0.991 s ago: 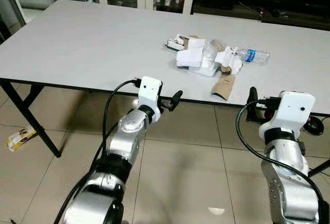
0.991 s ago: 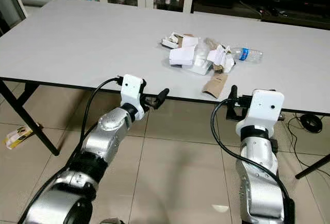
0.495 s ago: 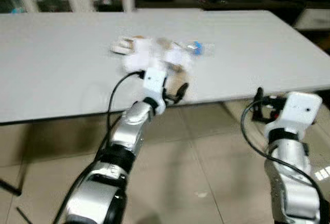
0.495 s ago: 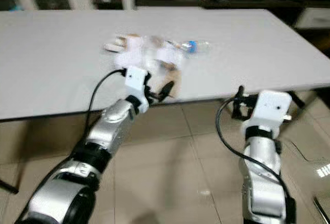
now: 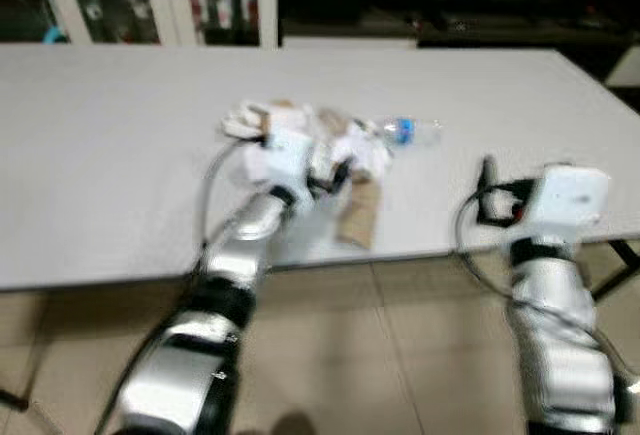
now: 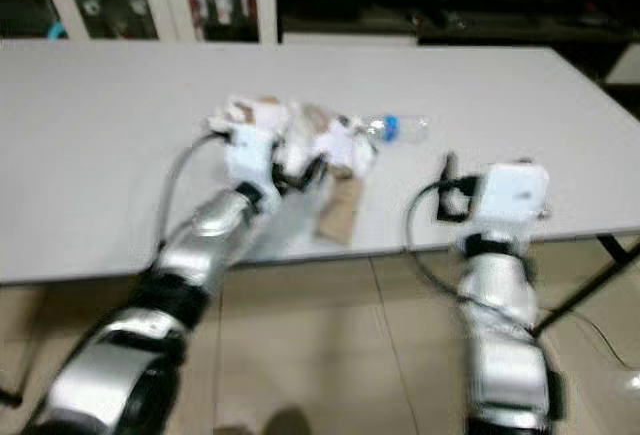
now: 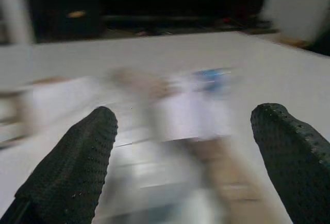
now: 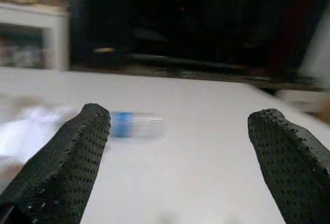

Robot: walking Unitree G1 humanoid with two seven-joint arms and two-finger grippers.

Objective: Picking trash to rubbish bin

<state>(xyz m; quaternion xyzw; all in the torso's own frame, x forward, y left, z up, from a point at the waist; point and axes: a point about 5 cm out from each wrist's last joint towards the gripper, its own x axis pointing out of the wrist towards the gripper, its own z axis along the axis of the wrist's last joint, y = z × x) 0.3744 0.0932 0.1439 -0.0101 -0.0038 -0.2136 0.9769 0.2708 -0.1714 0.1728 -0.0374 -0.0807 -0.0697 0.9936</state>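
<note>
A pile of white paper and packaging trash (image 5: 300, 140) lies on the white table (image 5: 110, 145), blurred. A clear plastic bottle (image 5: 412, 132) with a blue label lies at its right, and a brown cardboard piece (image 5: 357, 215) lies near the front edge. My left gripper (image 5: 335, 175) reaches over the table edge toward the pile, open, with nothing between its fingers (image 7: 77, 167). My right gripper (image 5: 487, 187) hovers open over the table right of the pile, and the bottle (image 8: 131, 123) lies ahead of it.
The table's front edge (image 5: 420, 252) runs across just under my arms, with tiled floor (image 5: 380, 355) below. Glass-door cabinets (image 5: 150, 0) and a dark shelf unit (image 5: 450, 5) stand behind the table. A table leg (image 6: 575, 290) shows at the right.
The whole picture has shifted and blurred: the camera has moved closer to the table. My left gripper now reaches over the edge toward the pile, and my right gripper is above the tabletop.
</note>
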